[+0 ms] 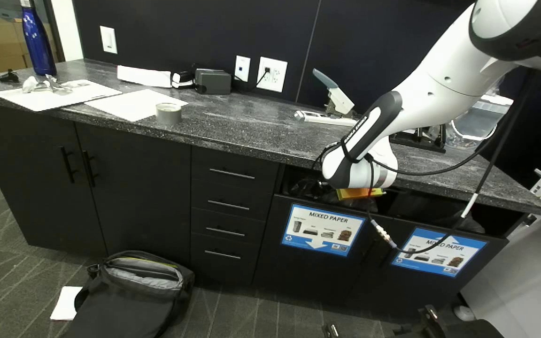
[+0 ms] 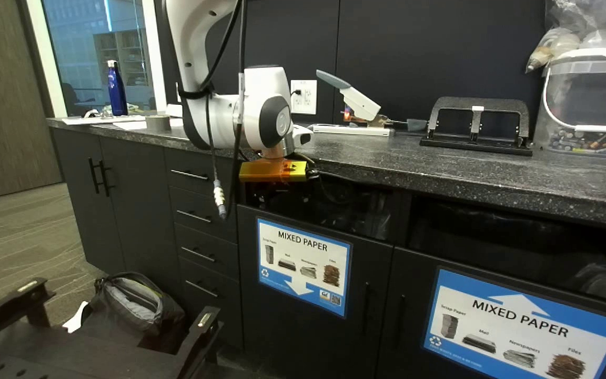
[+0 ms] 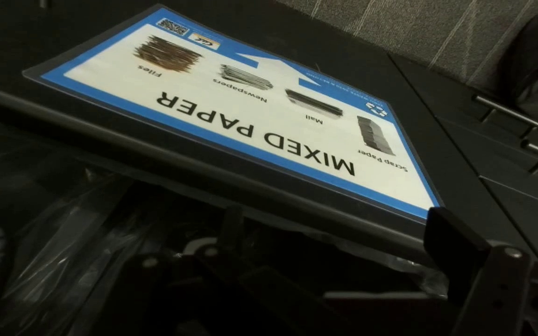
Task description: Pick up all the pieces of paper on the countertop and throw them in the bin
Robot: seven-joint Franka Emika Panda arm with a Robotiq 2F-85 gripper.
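Several crumpled white pieces of paper (image 1: 40,85) lie on a flat white sheet at the far left end of the dark speckled countertop (image 1: 251,124); an exterior view shows these papers (image 2: 107,110) small beside the blue bottle. The bin (image 2: 303,331) is a black cabinet front with a dark slot above its blue-and-white label. My gripper (image 3: 336,219) points down into that slot, just behind the bin's front edge. Its black fingers (image 3: 456,238) stand wide apart, and I see no paper held between them. In both exterior views the slot and the arm mostly hide the jaws.
A roll of tape (image 1: 168,114), a stapler (image 1: 334,103), a hole punch (image 2: 476,126) and a clear bucket (image 2: 587,105) stand on the countertop. The countertop's front edge (image 2: 366,173) overhangs the slot beside my wrist. A dark bag (image 1: 134,291) lies on the floor.
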